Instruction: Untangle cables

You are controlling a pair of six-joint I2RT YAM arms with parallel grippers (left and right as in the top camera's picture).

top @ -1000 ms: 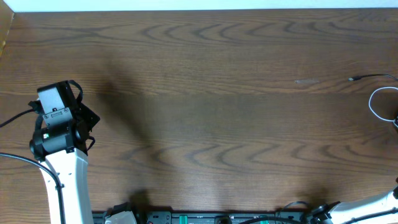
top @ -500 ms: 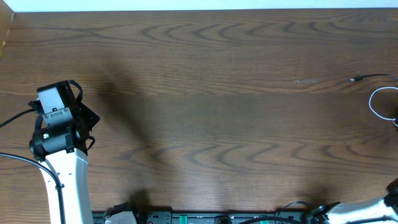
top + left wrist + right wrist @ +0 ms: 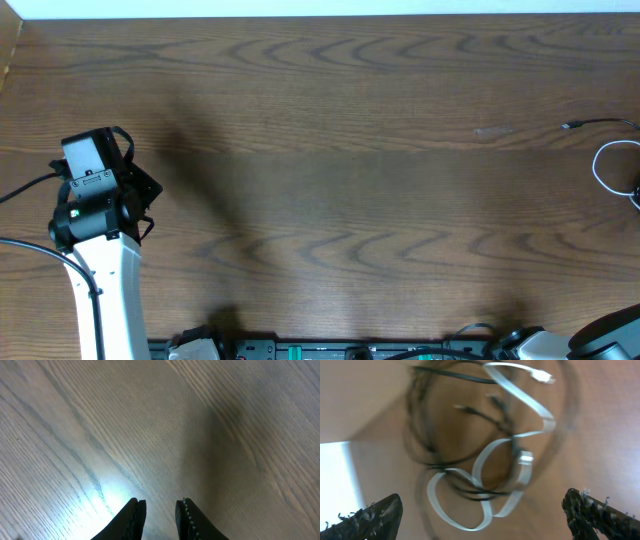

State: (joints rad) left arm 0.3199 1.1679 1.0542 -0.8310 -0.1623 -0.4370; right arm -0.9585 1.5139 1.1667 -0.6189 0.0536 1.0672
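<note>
Ahead of our right gripper (image 3: 482,497), wide and empty, lie the tangled cables (image 3: 524,458); our left gripper (image 3: 161,507), narrow and empty, faces the wooden table (image 3: 100,420).

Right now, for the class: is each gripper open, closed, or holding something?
Left gripper: slightly open, holding nothing.
Right gripper: wide open over the cables, holding nothing.
</note>
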